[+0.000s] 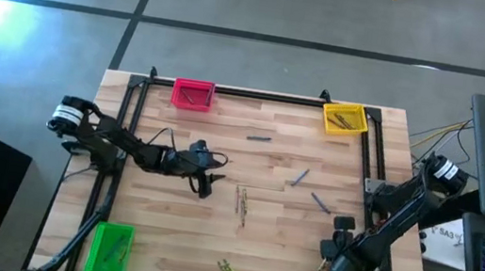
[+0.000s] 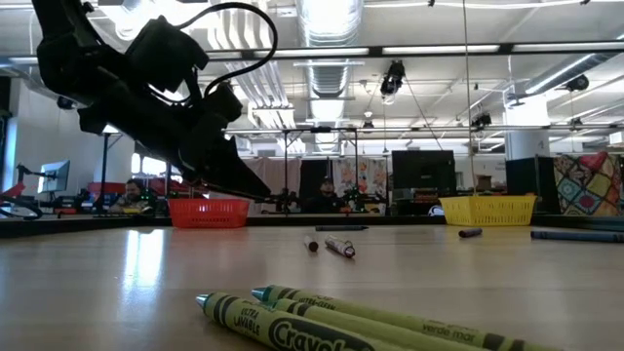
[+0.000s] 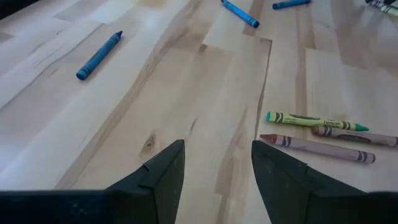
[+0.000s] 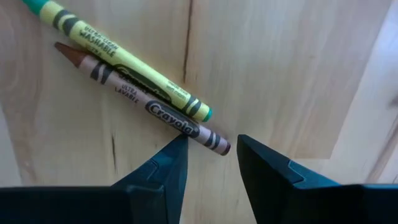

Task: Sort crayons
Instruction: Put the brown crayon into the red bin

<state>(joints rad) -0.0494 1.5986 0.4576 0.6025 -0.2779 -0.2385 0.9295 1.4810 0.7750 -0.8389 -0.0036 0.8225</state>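
My wrists see crayons the overhead barely resolves.

My right end effector (image 4: 210, 155) straddles a brown crayon (image 4: 143, 102), partly open, gripping nothing; my left end effector (image 3: 217, 165) hovers open, empty.

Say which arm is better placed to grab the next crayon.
Right: the right gripper has its open fingers flanking the end of a brown crayon; the left gripper frames only bare wood.

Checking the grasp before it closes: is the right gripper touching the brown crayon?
Touching: in the right wrist view one fingertip meets the brown crayon near its blunt end.
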